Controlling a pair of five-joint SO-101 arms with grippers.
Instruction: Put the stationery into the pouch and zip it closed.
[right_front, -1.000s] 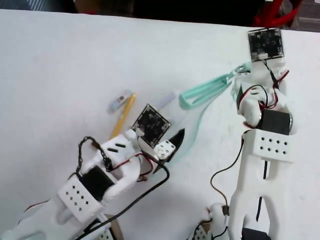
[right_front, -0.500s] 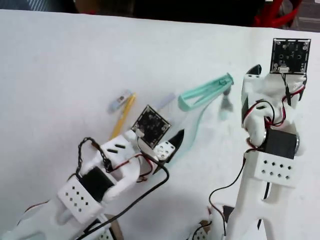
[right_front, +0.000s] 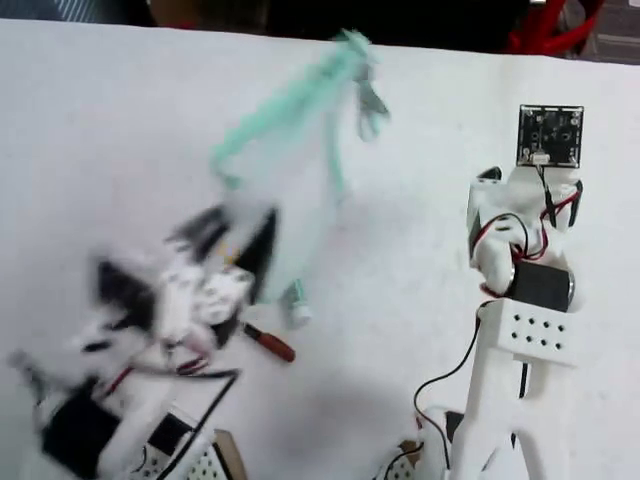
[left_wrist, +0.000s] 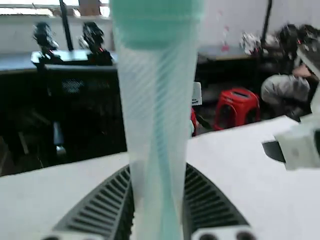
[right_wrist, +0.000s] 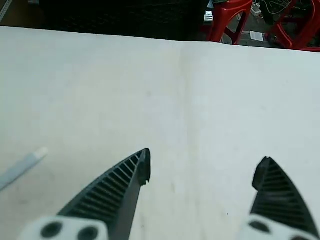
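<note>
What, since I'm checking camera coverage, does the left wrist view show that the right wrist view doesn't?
Left wrist view: the pouch, clear with mint trim, clamped in the left end effector and lifted off the table. Right wrist view: the open right end effector above the table, with a pale pen-like stick lying apart from it. Both: the white table and a red stool behind.

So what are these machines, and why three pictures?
They are two small robot arms at a white table. One picture looks down from above; the other two come from cameras on each arm's wrist, looking past its black pincers. The left gripper is clamped on a clear pouch with a teal zip, raised off the table. The right gripper is open, holding nothing. Near the left arm lie a red-tipped stick, perhaps a pen, and a small pale item.
</note>
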